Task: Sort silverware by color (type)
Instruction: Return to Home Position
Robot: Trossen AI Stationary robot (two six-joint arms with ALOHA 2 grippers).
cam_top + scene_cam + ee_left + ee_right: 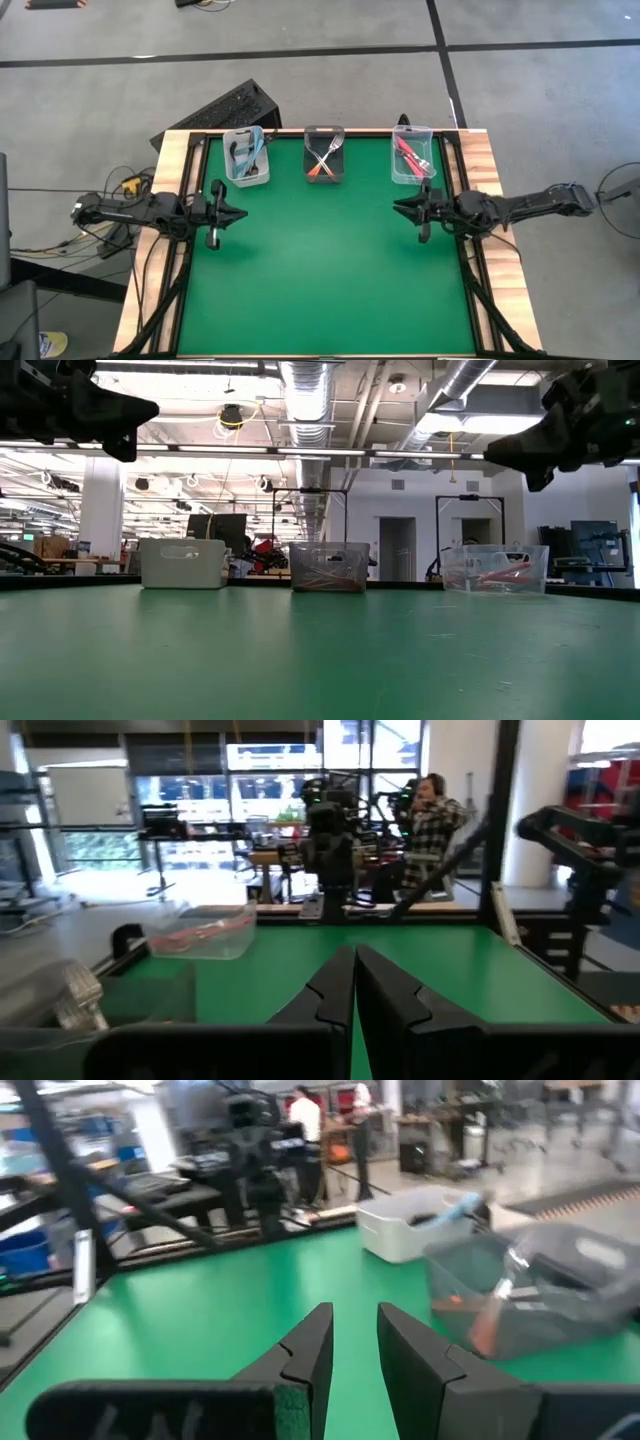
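The silverware lies sorted in three bins along the table's far edge. Blue-handled forks (pixel 250 152) lie in the left bin (pixel 232 160). Orange-handled forks (pixel 322 160) lie in the dark middle bin (pixel 324 131), and red-handled forks (pixel 410 155) in the clear right bin (pixel 398 170). My left gripper (pixel 240 213) hovers over the mat's left side, pointing level toward the right, its fingers (pixel 353 952) shut with nothing between them. My right gripper (pixel 400 208) hovers over the right side, facing it. A narrow gap shows between its fingertips (pixel 355 1312), and it holds nothing.
The green mat (pixel 320 270) between the two grippers is bare. A wooden rim (pixel 505 270) frames it. A black box (pixel 215 112) lies beyond the far left corner. A person (pixel 435 815) stands in the room beyond the table's right side.
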